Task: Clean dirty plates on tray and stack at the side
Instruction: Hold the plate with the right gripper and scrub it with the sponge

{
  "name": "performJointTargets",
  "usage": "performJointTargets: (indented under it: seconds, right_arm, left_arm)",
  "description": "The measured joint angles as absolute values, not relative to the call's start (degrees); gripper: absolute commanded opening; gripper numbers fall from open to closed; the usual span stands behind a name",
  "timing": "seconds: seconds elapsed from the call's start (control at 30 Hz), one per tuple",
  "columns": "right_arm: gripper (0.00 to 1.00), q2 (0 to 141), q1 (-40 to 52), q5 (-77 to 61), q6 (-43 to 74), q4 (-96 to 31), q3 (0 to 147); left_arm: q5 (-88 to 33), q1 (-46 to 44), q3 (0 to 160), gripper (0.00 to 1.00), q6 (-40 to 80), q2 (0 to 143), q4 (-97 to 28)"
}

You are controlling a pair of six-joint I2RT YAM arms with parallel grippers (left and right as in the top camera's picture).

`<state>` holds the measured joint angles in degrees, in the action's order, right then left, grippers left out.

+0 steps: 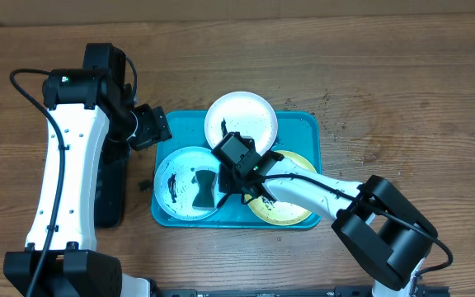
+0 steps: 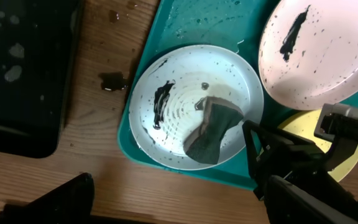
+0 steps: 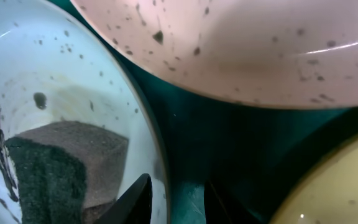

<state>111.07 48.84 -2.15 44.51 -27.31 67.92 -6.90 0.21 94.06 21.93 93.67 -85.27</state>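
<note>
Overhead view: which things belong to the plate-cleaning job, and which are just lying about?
Job: turquoise tray, white plate, blue plate, yellow plate, sponge lying in the blue plate.
Lying about: black tray, dark scrap beside the turquoise tray.

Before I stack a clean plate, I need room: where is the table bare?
Bare table lies right of the tray, above the right arm, and along the far edge. The tray is packed with three plates; its left holds the black tray.
</note>
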Motion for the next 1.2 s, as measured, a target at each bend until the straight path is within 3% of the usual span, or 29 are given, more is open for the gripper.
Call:
performJointTargets:
  seconds: [0.2,0.47,0.77,1.2]
  right_arm:
    - [0.16,111.13,48.84,-2.79,44.75,-27.53,67.9]
    - [0.17,111.18,48.84,-2.83,44.73,-27.57,67.9]
    - [0.17,111.18,48.82,-2.98,44.75,-27.57,67.9]
    - [0.17,111.18,48.82,-3.01,44.75,-27.64,67.9]
  left_arm:
    - [-8.25,0.08,93.49,0.59,19.29,93.67,-85.43]
    - [-12.32,-2.22,81.28,0.65,17.3,93.67,-79.42]
    - [-19.57,-5.93,65.93,0.5,13.3,93.91,-64.95]
    - [-20.18,-11.6,59.86,0.54,13.13,95.53,-52.62]
